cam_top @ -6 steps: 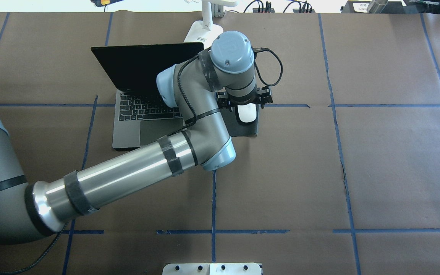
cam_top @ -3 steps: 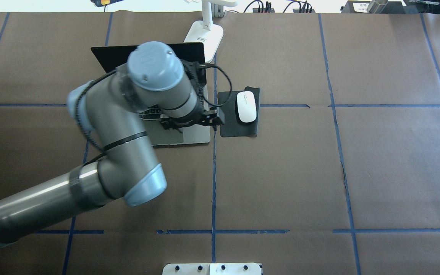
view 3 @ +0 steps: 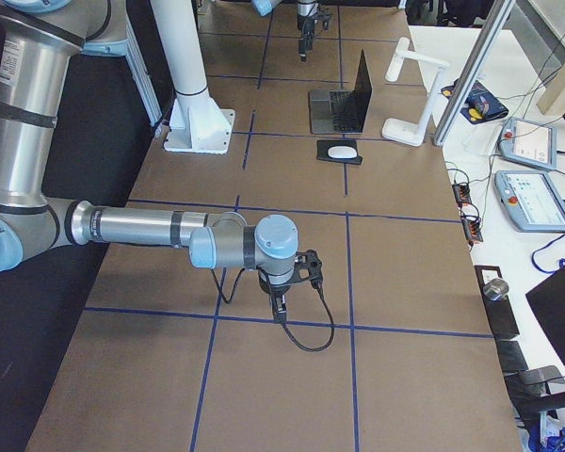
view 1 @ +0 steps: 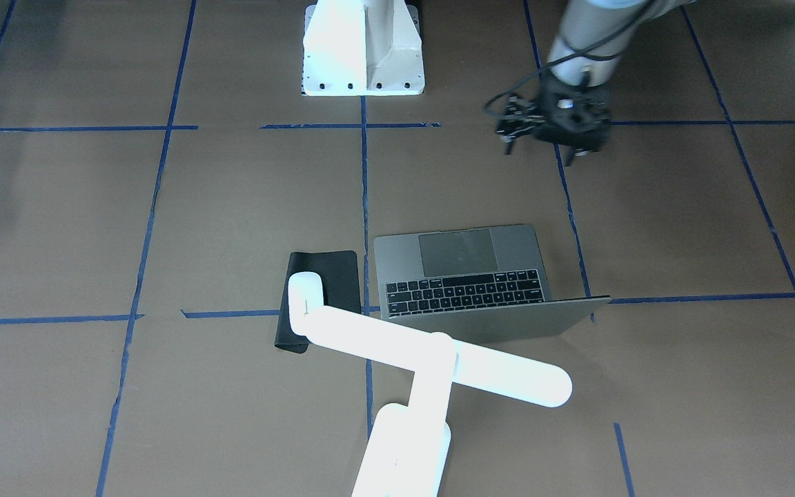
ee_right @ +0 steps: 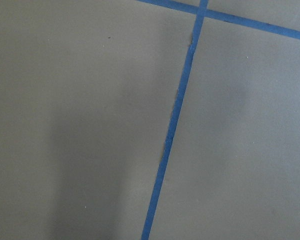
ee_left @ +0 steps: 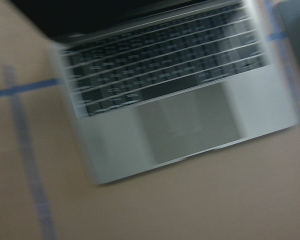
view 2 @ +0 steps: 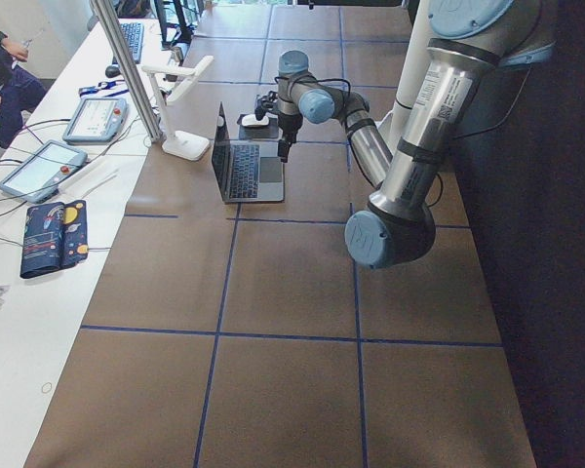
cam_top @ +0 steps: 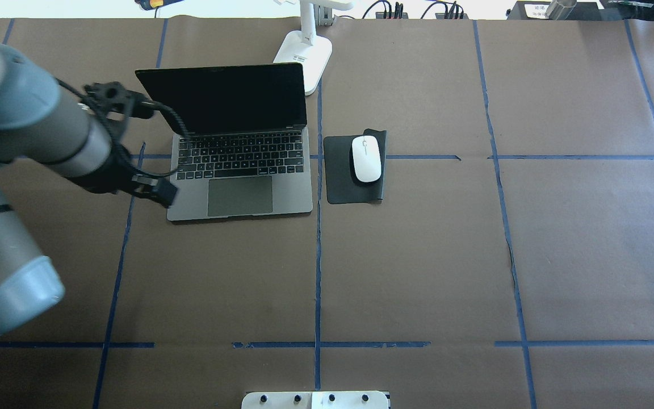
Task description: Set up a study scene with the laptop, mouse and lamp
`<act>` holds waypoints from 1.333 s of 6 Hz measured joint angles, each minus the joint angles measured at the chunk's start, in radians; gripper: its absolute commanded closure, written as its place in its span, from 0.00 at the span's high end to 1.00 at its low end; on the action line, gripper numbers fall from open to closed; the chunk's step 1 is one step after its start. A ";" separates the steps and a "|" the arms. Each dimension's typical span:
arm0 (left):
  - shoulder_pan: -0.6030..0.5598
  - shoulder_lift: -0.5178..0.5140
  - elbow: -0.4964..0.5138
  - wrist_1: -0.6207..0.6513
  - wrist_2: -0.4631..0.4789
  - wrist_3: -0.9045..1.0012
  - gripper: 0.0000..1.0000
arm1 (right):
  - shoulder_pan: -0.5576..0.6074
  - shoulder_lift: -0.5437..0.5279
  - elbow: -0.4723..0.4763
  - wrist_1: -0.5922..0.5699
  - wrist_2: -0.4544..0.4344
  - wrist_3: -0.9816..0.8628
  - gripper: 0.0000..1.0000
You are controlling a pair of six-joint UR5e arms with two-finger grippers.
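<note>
Left claw (view 1: 546, 141), apparently spread and holding nothing, points down near the laptop (view 1: 466, 269).

Laptop (cam_top: 290, 193): matt grey metal deck, smooth. Its keys (cam_top: 242, 156) are matt black and look plastic; screen (cam_top: 230, 99) is glossy black. Mouse (cam_top: 366, 159): smooth glossy white plastic. Mat (cam_top: 338, 179) under it: matt black, soft-looking, material unclear, cloth or rubber. Lamp (view 1: 432, 359): smooth bright white, plastic-looking with a slight sheen. Table cover (cam_top: 418, 255): matt brown paper, a little creased, with blue tape (cam_top: 318, 272) lines. Pedestal (view 1: 363, 48): white-painted, metal-looking, smooth.
</note>
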 measured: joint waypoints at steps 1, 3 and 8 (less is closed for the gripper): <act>-0.139 0.124 -0.015 0.018 -0.074 0.234 1.00 | 0.000 0.002 0.000 0.003 0.003 0.001 1.00; -0.432 0.318 0.059 0.020 -0.146 0.677 1.00 | 0.000 0.007 0.002 0.005 0.019 0.003 1.00; -0.715 0.470 0.323 0.006 -0.227 0.967 1.00 | 0.001 0.008 0.002 0.005 0.029 0.002 1.00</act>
